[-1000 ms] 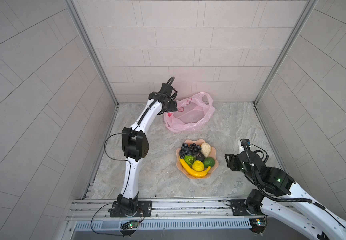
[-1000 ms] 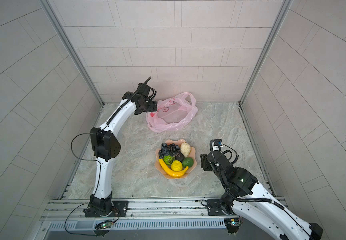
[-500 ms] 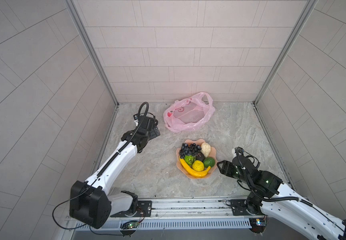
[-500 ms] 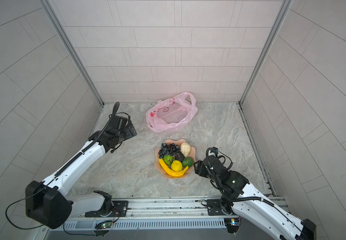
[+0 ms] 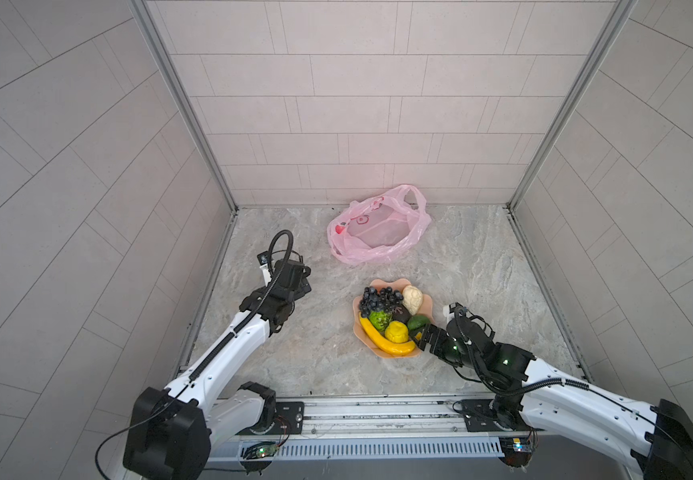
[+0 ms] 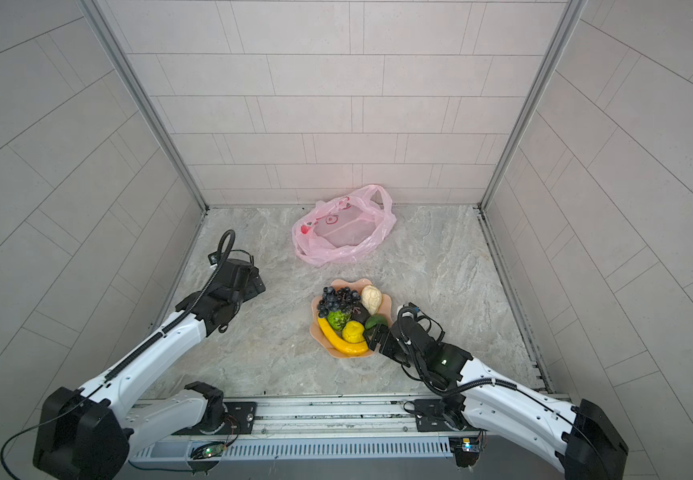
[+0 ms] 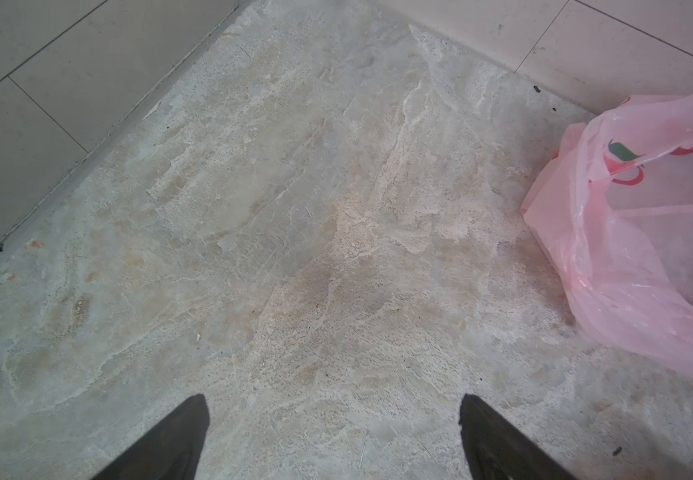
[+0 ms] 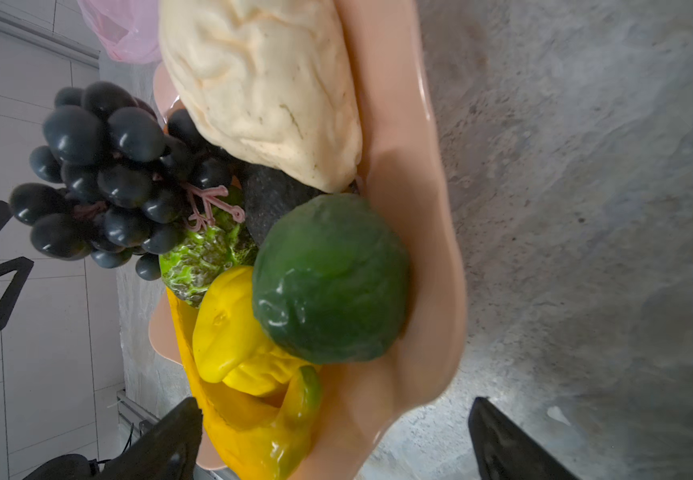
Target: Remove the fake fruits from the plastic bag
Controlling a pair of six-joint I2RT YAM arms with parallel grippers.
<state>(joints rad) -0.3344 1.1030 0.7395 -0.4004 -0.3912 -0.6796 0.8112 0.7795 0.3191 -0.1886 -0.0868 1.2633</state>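
Right hand (image 8: 334,415): jaws spread wide and gripping nothing. It sits just beside the dish (image 5: 384,284) at its near right edge, with the rim in front of the fingers.
Left hand (image 7: 333,405): jaws wide and empty, over bare counter (image 7: 294,208), well to the left of the dish.
Fake fruits: all heaped in the dish: banana (image 5: 384,340), grape bunch (image 5: 378,300), cream knobbly one (image 5: 413,299), dark one (image 5: 403,316), bumpy green ball (image 5: 380,319), smooth green ball (image 8: 332,278), bumpy yellow one (image 5: 396,332).
Plastic bag (image 5: 378,232): slumped on the counter on the dish's far side, apart from it. No fruit shape shows through it.
Progress: the emptying looks finished.
Risk: the right hand is so close that a careless swing could clip the rim. That would shove the dish or roll the smooth green ball off the heap.
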